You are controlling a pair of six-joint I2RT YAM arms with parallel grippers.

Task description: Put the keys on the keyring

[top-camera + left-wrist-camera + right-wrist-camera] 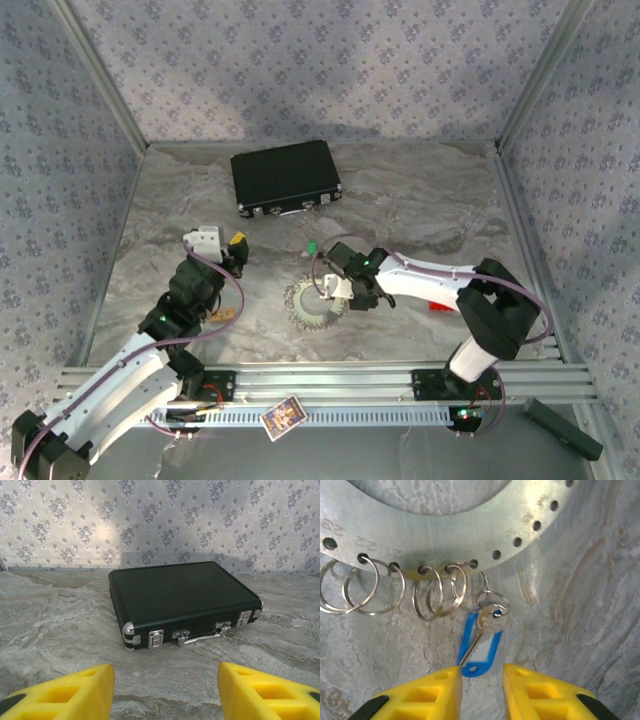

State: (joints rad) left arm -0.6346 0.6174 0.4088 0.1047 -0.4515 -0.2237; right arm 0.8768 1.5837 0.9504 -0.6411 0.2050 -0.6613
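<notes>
1. Right gripper point(481, 674) stands with jaws apart, empty, just below the small silver key with blue plastic tag point(487, 625), seemingly hooked on the silvery holed metal keyring point(470, 535).
2. Left gripper point(165, 685) hangs parted, empty.
3. Next, probably: fetching the tiny green-headed key point(312, 248) lying on the grey table point(420, 200) beyond the keyring.
4. Whether the blue key's loop is fully threaded is unclear.
</notes>
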